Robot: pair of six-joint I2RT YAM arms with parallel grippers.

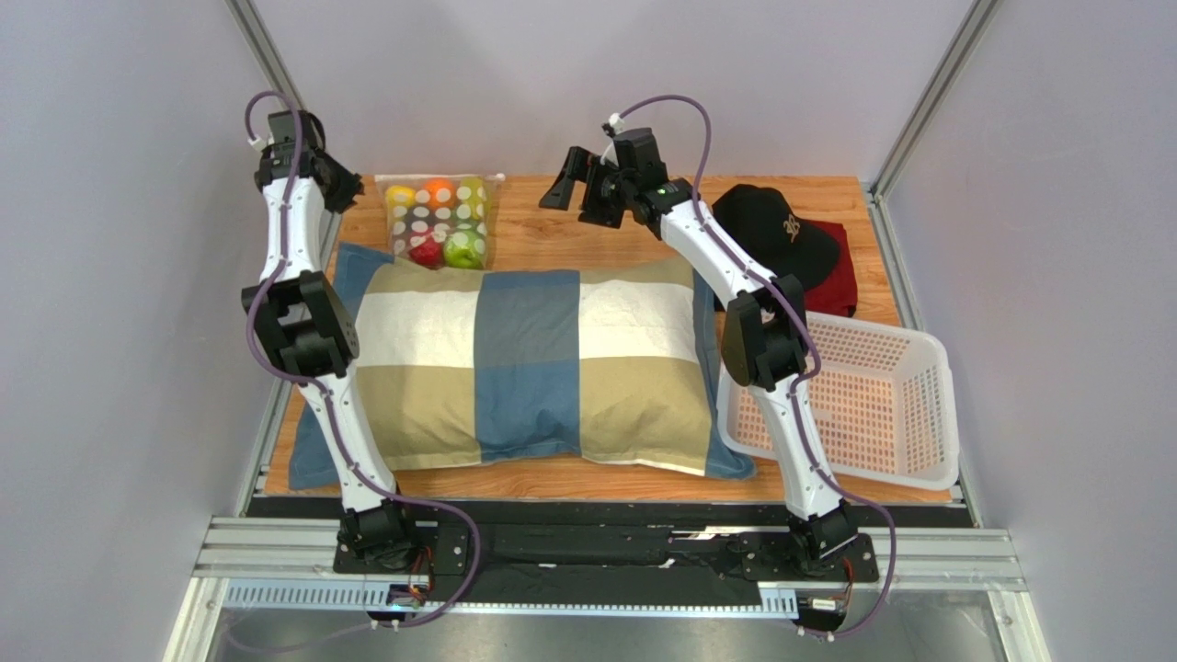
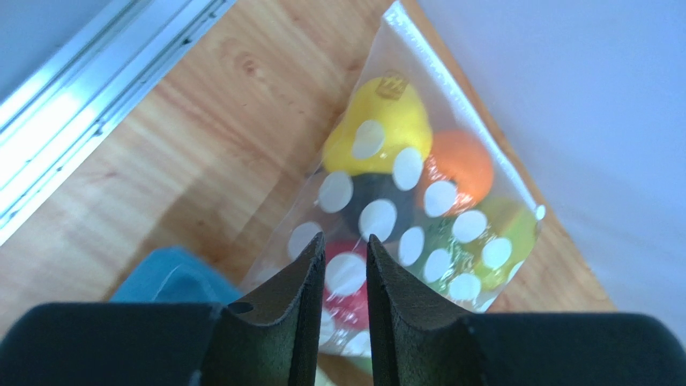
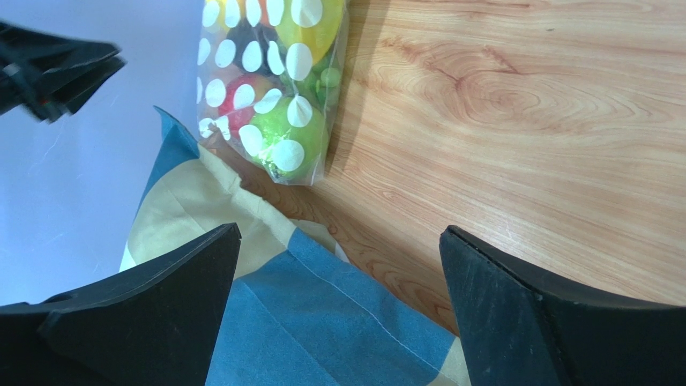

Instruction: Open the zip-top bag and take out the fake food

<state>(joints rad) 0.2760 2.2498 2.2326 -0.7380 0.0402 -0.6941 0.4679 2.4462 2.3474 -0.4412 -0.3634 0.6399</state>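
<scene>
Zip-top bag (image 1: 438,221) lies at far left of table (image 1: 608,228), touching pillow (image 1: 539,366). Fake food (image 2: 378,121) sealed inside. Film thin, slippery, floppy; fruit light, shifts. You pinch lips at zip strip, probably far edge. Left gripper (image 2: 345,241) narrow, empty, over bag. Right gripper (image 3: 340,232) wide, empty.

White-dotted clear bag (image 1: 439,218); blue-beige checked pillow (image 1: 539,366)

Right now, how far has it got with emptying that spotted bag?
Nothing is done yet: the zip-top bag looks closed, the fake food inside. In hand: the left fingers, barely parted, hover near it; the right fingers gape wide. To do: grip, unzip, take out fruit.
</scene>
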